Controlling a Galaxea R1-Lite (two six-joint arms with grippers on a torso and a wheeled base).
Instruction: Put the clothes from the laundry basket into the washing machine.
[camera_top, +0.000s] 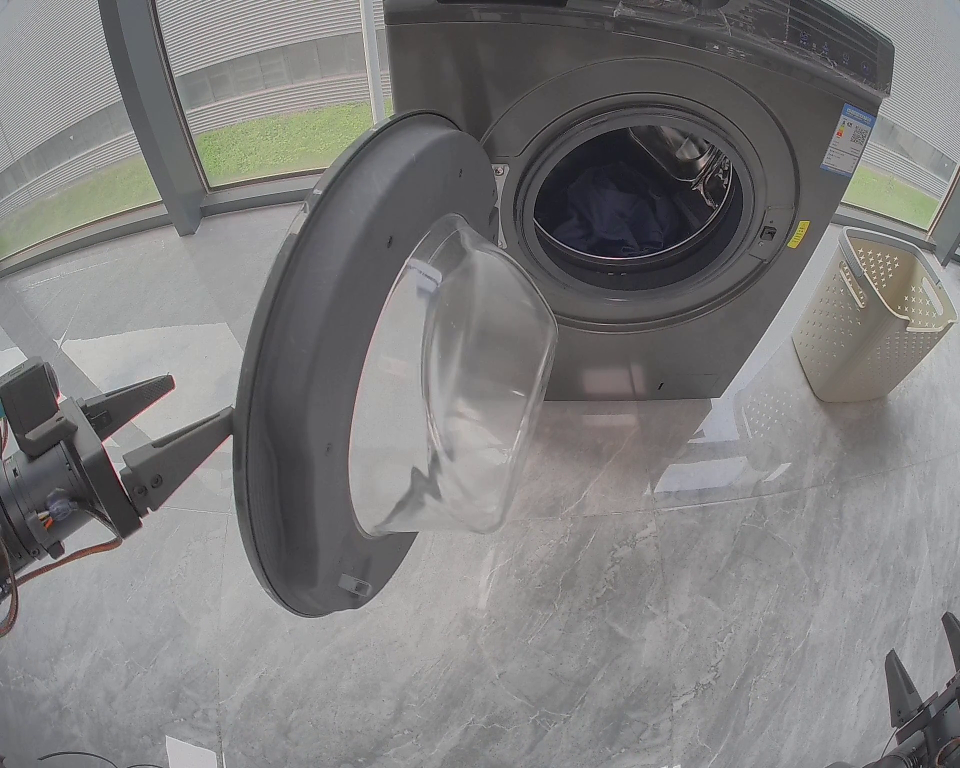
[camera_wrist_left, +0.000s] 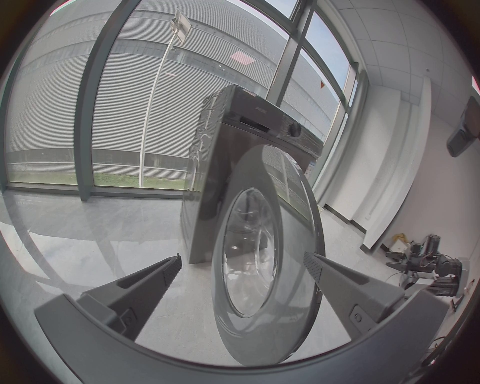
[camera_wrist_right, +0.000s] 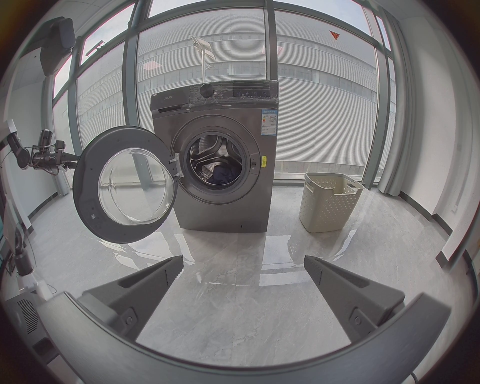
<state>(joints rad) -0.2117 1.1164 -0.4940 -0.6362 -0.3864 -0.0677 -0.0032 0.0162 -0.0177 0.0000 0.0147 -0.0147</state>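
Lying dark and crumpled in the shiny drum of the washing machine (camera_top: 690, 330), the clothes (camera_top: 615, 215) are seen well apart from both claws. The left claw (camera_top: 200, 398) is spread wide and empty at the rim of the machine's open door (camera_top: 310, 400), a grey ring around a clear bulging bowl; the door's outer face is given by the left wrist view. The right claw (camera_wrist_right: 242, 260), also wide open and empty, is held before the machine. A perforated cream laundry basket (camera_top: 870, 330) stands beside the machine.

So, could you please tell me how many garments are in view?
1: a dark blue garment in the washing machine's drum. Others may lie hidden beneath it or low in the laundry basket.
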